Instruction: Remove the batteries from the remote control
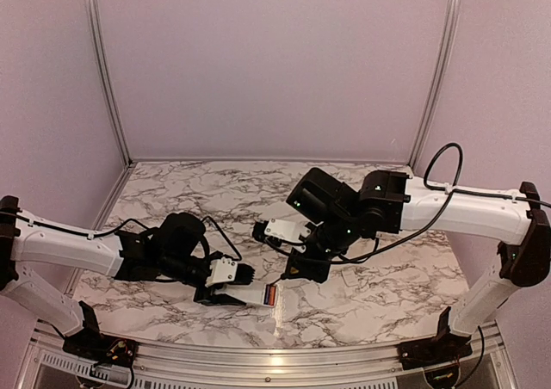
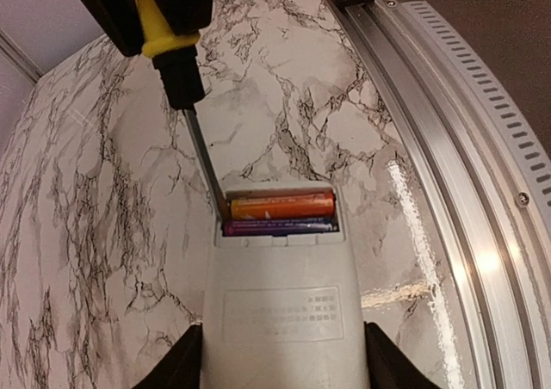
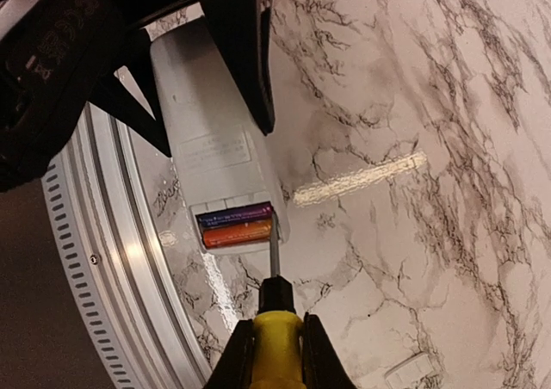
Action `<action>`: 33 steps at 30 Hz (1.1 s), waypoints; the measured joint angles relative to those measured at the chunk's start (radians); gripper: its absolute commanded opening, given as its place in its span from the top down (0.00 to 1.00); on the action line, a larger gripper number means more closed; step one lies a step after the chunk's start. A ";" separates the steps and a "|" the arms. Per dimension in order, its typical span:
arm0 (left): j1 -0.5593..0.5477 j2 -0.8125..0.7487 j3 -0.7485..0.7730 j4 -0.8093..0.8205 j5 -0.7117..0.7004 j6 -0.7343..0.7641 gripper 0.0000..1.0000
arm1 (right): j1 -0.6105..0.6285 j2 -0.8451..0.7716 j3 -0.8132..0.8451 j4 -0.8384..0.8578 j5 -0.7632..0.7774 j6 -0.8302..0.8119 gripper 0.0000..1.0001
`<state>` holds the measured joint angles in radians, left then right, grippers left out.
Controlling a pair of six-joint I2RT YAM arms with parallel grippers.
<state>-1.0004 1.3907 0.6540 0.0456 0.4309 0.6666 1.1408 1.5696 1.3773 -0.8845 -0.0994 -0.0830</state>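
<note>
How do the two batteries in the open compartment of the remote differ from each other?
The orange battery lies at the outer end of the remote control; the purple battery lies beside it, nearer the remote's middle. The screwdriver tip meets the orange battery's end, not the purple battery. Both lie crosswise, side by side, in the compartment.

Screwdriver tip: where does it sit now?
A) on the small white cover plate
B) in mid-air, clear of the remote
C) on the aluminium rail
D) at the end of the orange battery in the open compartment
D: the screwdriver in the right gripper has its tip at the end of the orange battery in the remote control, which the left gripper holds.
</note>
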 measured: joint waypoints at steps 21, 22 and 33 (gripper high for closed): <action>-0.002 0.019 -0.013 0.004 0.003 -0.004 1.00 | 0.000 -0.020 -0.079 0.060 -0.027 0.007 1.00; -0.002 0.019 -0.014 0.005 0.003 -0.004 1.00 | 0.000 -0.020 -0.080 0.061 -0.029 0.008 1.00; -0.003 0.009 -0.045 0.034 -0.012 -0.001 1.00 | 0.000 -0.019 -0.094 0.064 -0.037 0.021 1.00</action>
<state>-1.0035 1.3998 0.6086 0.0799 0.4191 0.6659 1.1408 1.5501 1.2835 -0.8204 -0.1360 -0.0620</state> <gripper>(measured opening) 0.565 0.141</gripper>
